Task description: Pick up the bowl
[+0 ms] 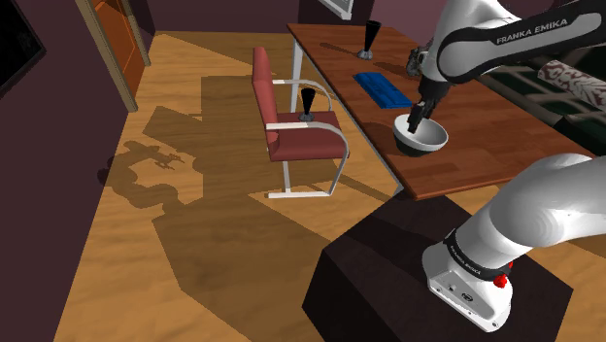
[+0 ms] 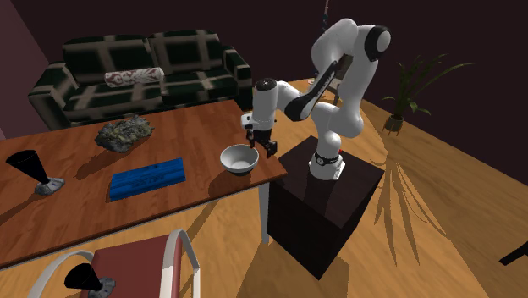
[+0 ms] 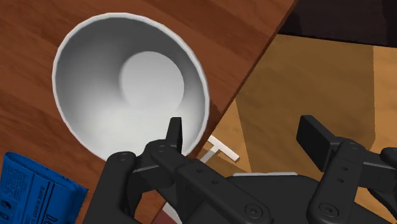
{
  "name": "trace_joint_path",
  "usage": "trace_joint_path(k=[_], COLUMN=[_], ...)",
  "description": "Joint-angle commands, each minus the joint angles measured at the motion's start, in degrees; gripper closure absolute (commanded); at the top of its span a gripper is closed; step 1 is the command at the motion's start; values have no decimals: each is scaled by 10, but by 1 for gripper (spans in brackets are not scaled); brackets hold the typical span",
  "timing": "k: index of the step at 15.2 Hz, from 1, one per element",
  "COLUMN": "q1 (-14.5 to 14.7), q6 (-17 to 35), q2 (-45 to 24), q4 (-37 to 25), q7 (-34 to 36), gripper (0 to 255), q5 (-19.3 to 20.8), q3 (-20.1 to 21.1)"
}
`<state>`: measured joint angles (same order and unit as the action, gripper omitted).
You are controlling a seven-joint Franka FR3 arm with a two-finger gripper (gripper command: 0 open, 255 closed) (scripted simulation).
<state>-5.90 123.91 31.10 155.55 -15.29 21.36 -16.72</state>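
A white bowl [image 1: 420, 138] [image 2: 239, 158] [image 3: 127, 83] stands upright on the wooden table [image 1: 476, 160] [image 2: 195, 127], close to the edge beside the stand. My black gripper [image 1: 420, 119] [image 2: 260, 142] [image 3: 243, 130] hangs open right over the bowl's rim on that side. One finger [image 3: 175, 130] is above the bowl near the rim. The other finger [image 3: 313, 130] is outside it, past the table's edge, over the floor. Neither finger presses on the rim.
A blue flat box [image 1: 381, 88] [image 2: 146, 179] [image 3: 32, 191] lies on the table beyond the bowl. A grey lump [image 2: 124, 133] and a black cone [image 2: 34, 169] also stand on the table. A red chair [image 1: 291, 126] is at the table's long side, a sofa [image 2: 144, 72] behind it.
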Motion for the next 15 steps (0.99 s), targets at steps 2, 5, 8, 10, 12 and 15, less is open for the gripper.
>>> trace_joint_path(k=[2, 5, 8, 10, 12, 15], q1=[-11, -16, -17, -18, -18, -19], q6=[71, 111, 142, 163, 179, 179], q2=[-63, -98, -121, -137, -150, -150], q4=[2, 5, 13, 18, 21, 22], q7=[-15, -19, -13, -9, -6, -6], gripper=[0, 0, 0, 0, 0, 255], q5=[26, 38, 43, 47, 50, 50], q3=[-25, -36, -40, -43, -45, -44])
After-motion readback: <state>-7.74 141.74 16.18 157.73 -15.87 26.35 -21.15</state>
